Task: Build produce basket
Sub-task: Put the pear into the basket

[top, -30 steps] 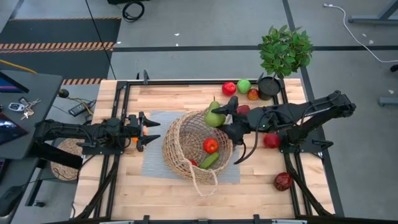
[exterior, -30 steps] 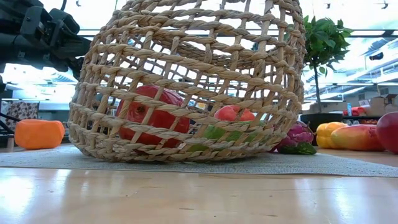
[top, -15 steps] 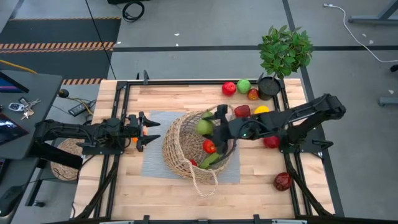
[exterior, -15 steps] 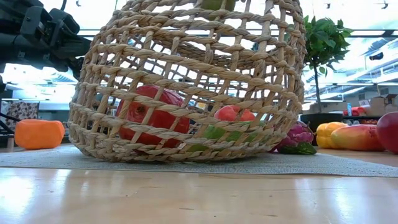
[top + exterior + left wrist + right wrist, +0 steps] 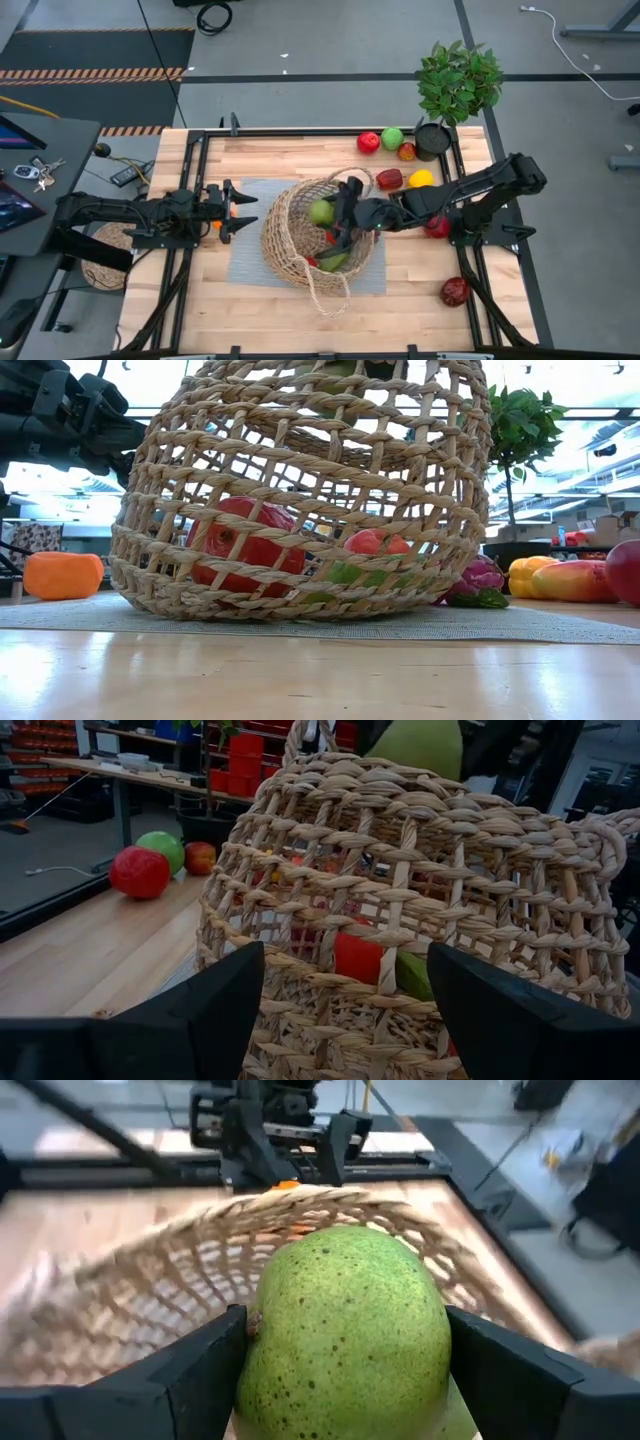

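right gripper (image 5: 335, 212) is over the mouth of the basket (image 5: 290, 250), its fingers clamped on either side of a speckled green pear (image 5: 321, 211), which fills the gap between them in the right wrist view. the pear hangs inside the basket's rim, above the pieces lying at the bottom: a red fruit (image 5: 243, 545), a smaller red piece (image 5: 372, 543) and something green (image 5: 345, 572) showing through the weave. the basket sits on a grey mat (image 5: 250, 265). left gripper (image 5: 235, 210) waits just beside the basket on the side away from the plant (image 5: 458, 80), fingers spread wide with nothing between them, an orange piece (image 5: 63, 575) near it. beyond the basket toward the plant lie a red apple (image 5: 368, 142), a green apple (image 5: 392, 138) and a small orange-red fruit (image 5: 406, 151).
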Available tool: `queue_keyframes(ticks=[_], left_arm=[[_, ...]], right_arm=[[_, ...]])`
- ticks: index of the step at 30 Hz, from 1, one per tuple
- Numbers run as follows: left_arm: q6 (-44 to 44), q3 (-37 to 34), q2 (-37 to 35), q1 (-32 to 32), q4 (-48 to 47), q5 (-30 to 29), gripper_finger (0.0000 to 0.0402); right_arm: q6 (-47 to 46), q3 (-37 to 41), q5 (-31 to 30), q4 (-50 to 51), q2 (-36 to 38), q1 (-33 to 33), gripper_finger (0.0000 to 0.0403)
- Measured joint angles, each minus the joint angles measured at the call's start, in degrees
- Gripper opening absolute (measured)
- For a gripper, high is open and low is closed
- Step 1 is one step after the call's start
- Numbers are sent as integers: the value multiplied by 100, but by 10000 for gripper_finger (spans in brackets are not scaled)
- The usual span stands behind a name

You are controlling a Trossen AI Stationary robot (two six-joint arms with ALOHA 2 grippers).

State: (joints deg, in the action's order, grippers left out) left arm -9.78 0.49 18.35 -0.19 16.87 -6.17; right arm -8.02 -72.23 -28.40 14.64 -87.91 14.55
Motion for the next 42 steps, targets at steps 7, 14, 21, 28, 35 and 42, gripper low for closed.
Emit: queue_keyframes(ticks=[7, 14, 21, 28, 35, 42], left_arm=[[2, 0, 0, -2, -1, 0, 286], [0, -2, 0, 0, 1, 0, 286], [0, -2, 0, -2, -1, 0, 286], [0, -1, 0, -1, -2, 0, 286], [0, 0, 0, -2, -3, 0, 286], [-2, -1, 1, -2, -12, 0, 286]], right_arm=[[-1596, 0, 140, -116, 32, -47, 325], [-2360, 0, 624, -203, 32, -166, 325], [-2543, 0, 936, -178, -49, -223, 325], [-2311, -6, 1386, -95, -304, -189, 325], [-1948, -4, 2065, 88, -720, -122, 325], [-1437, 0, 2359, 597, -755, -216, 325]])
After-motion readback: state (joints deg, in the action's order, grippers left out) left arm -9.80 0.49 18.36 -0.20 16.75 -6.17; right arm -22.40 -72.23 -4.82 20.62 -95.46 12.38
